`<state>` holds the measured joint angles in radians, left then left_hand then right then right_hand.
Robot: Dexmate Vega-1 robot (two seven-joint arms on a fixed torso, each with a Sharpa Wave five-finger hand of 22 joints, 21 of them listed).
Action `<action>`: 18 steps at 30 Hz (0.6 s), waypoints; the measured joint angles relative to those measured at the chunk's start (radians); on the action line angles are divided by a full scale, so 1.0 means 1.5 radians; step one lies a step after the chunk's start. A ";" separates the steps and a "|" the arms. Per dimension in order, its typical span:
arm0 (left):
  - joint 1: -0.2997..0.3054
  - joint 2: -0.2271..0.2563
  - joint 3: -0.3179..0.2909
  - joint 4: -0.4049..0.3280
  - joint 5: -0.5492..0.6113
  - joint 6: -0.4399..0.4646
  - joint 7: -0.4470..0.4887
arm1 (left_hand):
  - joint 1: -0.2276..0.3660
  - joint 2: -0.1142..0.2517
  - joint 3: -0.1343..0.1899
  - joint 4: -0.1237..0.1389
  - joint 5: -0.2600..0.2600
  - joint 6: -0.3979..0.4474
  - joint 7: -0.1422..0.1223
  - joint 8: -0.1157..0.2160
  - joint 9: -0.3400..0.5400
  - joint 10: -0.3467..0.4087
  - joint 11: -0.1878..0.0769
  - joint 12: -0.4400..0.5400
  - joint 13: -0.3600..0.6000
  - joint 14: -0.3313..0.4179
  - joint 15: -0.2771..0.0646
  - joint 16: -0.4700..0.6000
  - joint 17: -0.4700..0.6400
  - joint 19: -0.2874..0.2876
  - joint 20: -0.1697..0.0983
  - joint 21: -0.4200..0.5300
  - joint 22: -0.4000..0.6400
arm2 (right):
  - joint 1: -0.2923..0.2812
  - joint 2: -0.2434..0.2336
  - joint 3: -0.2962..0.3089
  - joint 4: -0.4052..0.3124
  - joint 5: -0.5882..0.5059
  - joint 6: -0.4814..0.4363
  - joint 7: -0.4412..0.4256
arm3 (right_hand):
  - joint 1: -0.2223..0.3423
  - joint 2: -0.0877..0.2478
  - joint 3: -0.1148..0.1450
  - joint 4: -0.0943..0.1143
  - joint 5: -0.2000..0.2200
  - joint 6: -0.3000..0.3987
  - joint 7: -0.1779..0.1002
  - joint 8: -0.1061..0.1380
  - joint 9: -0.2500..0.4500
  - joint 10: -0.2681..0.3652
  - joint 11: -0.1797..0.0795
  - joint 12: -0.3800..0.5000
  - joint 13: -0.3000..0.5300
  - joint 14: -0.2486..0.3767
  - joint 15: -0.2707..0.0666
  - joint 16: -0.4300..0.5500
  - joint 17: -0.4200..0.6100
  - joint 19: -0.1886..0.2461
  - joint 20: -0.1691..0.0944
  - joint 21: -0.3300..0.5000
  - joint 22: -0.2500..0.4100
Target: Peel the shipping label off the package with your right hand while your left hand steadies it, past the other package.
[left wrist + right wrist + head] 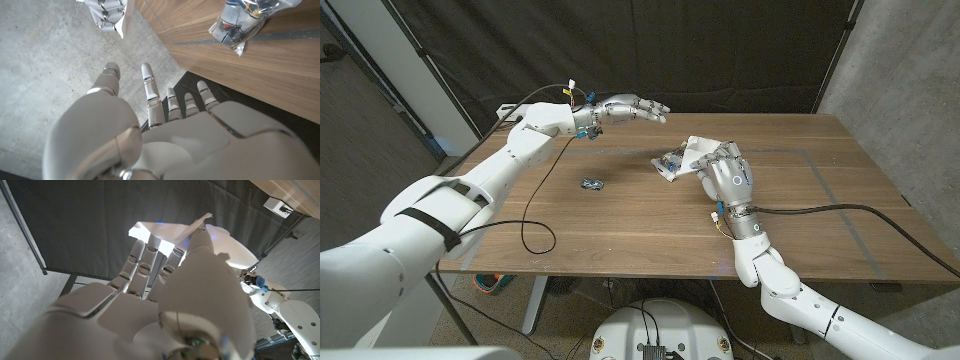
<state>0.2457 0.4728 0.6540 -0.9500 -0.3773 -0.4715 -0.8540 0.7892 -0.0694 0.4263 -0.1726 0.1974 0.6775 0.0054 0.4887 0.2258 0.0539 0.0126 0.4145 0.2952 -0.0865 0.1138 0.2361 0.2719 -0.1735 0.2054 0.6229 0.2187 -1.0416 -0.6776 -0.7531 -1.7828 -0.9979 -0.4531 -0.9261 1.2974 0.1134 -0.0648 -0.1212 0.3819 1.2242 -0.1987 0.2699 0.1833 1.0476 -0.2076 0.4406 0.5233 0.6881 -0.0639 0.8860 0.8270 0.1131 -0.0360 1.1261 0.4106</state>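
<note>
Right robot hand (pixel 728 176) holds white label (pixel 699 148) above package (pixel 671 163)

A wooden table (pixel 620 225) stands before a black curtain (pixel 670 50), beside a concrete wall (pixel 905 70).

Bare table (pixel 620 230) filled the frame's lower middle, passable; a small dark package (pixel 592 184) sat left of centre, a clear package (pixel 672 163) at centre.
</note>
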 measured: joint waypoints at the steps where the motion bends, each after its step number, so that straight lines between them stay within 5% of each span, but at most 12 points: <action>1: 0.004 0.006 0.002 -0.016 0.010 0.002 0.012 | 0.004 -0.004 0.000 0.000 0.000 0.003 -0.003 0.000 0.000 0.003 -0.003 0.002 0.002 0.005 0.001 0.000 0.002 0.000 0.000 0.000 0.001 | 0.001 -0.001 0.000 0.001 -0.001 0.000 0.000 | 0.000 0.000 0.000 0.000 0.000 0.000 0.000 -0.003 0.000 0.000 0.000 0.000 0.001 0.000 0.000 0.000 0.000 -0.003 -0.002 0.002 0.000; 8: 0.032 0.035 0.005 -0.101 0.052 0.016 0.083 | 0.018 -0.011 0.001 0.005 -0.004 0.026 -0.017 0.007 -0.005 0.023 -0.018 0.008 0.003 0.021 -0.007 0.008 0.003 0.000 0.000 0.013 0.004 | 0.005 -0.004 0.000 0.004 -0.009 0.002 0.000 | 0.000 0.000 -0.002 0.002 0.000 0.006 -0.001 -0.010 0.000 0.000 0.000 0.001 0.006 0.000 0.000 0.000 0.003 -0.005 0.000 0.014 0.000; 18: 0.058 0.040 0.007 -0.154 0.063 0.029 0.131 | 0.028 -0.021 -0.004 0.009 -0.003 0.073 -0.027 0.015 -0.014 0.049 -0.039 0.020 0.003 0.038 -0.014 0.010 0.003 0.000 0.000 0.024 0.005 | 0.010 -0.009 0.000 0.007 -0.014 0.009 -0.002 | 0.000 0.000 -0.002 0.002 0.000 0.008 -0.001 -0.016 0.001 0.003 -0.003 0.002 0.011 0.000 0.000 0.000 0.008 -0.008 -0.003 0.028 -0.002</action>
<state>0.3320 0.5328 0.6648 -1.1807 -0.2829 -0.4285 -0.6573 0.8314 -0.1009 0.4207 -0.1587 0.1922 0.7866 -0.0356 0.5110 0.2047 0.1273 -0.0465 0.4444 0.2998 -0.0300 0.0929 0.2518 0.2767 -0.1734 0.2054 0.6585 0.2259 -1.0261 -0.6908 -0.7526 -1.7726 -1.0185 -0.4403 -0.9290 1.2976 0.1131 -0.0676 -0.1185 0.3818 1.2362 -0.2002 0.2466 0.1843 1.0520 -0.2120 0.4443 0.5403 0.6882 -0.0639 0.8860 0.8387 0.1006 -0.0409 1.1687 0.4079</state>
